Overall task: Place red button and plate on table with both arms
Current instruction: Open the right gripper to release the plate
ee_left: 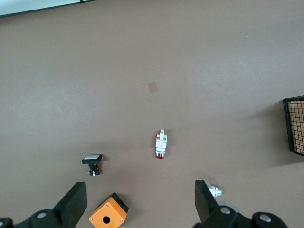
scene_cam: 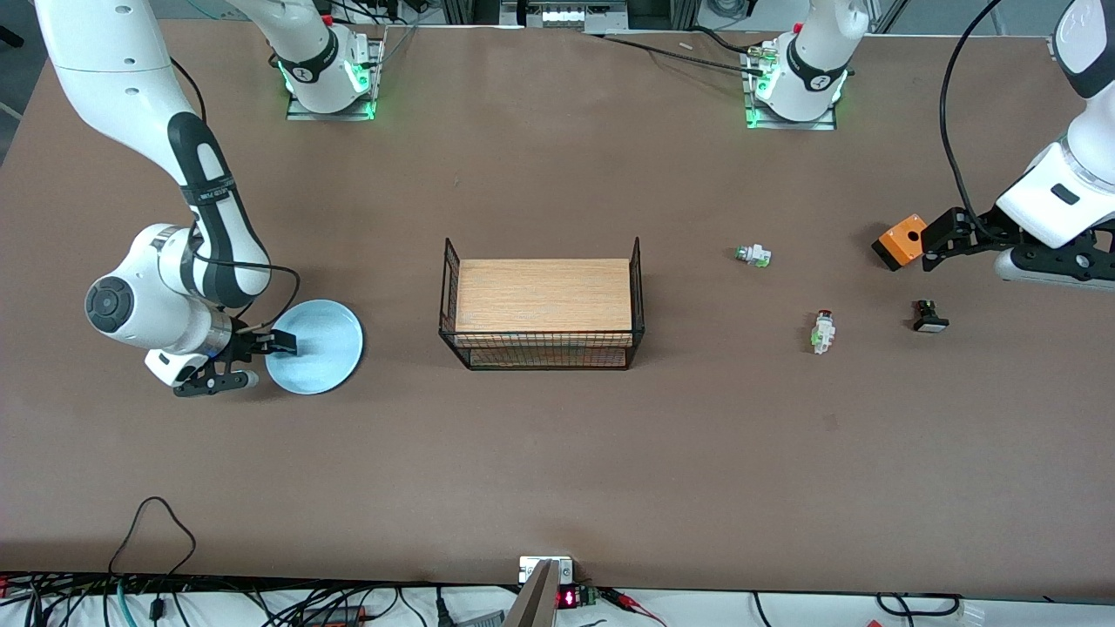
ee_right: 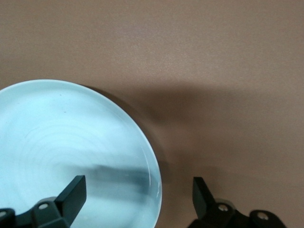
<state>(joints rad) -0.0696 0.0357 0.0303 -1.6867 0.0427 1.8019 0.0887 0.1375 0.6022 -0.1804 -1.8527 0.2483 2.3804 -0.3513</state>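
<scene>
The light-blue plate [scene_cam: 318, 348] lies flat on the table [scene_cam: 557, 470] toward the right arm's end. My right gripper [scene_cam: 266, 360] is open and low at the plate's rim, one finger over the plate [ee_right: 71, 142] and the other outside it; the right wrist view shows the gripper [ee_right: 138, 184] astride the rim. The red button [scene_cam: 822, 331] lies on its side on the table toward the left arm's end and also shows in the left wrist view [ee_left: 161, 145]. My left gripper [scene_cam: 936, 248] is open and empty, up over an orange box [scene_cam: 900, 241], as its own view [ee_left: 140, 190] shows.
A wood-topped black wire rack [scene_cam: 542, 305] stands mid-table. A green-capped switch [scene_cam: 753, 255] and a black switch with a white face [scene_cam: 929, 316] lie near the red button. The orange box [ee_left: 108, 216] sits below the left jaws. Cables run along the table's front edge.
</scene>
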